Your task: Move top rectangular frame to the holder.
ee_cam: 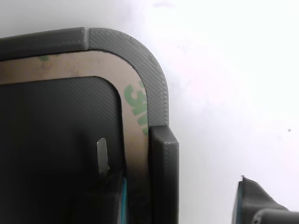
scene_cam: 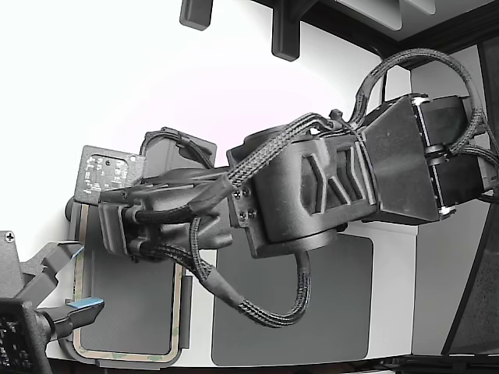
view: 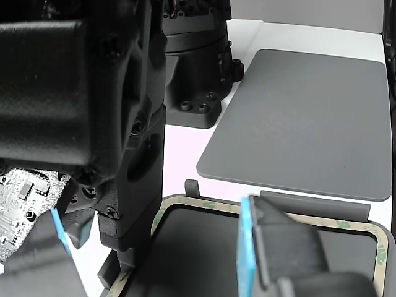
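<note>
The rectangular frame point(ee_cam: 135, 105) is a thin beige-green mottled rim. It lies flat inside a grey tray with raised edge tabs, the holder point(ee_cam: 154, 84). In the exterior view the frame point(scene_cam: 184, 312) sits at the lower left, partly hidden under my arm. My gripper point(ee_cam: 175, 184) is open over one rounded corner. One finger point(ee_cam: 105, 196), with a teal pad and a small metal blade, is inside the frame's opening. The other finger point(ee_cam: 259, 205) is outside the holder wall, above the white table. Nothing is held between them. The other view shows the frame point(view: 346, 221) and a holder tab point(view: 309, 203).
A dark grey flat mat point(scene_cam: 335, 304) lies on the exterior view's right of the holder, also the mat point(view: 303, 117). A second gripper with blue pads point(scene_cam: 84, 304) hovers at the holder's near left corner. A circuit board point(scene_cam: 105, 175) and black arm base point(view: 198, 68) stand behind.
</note>
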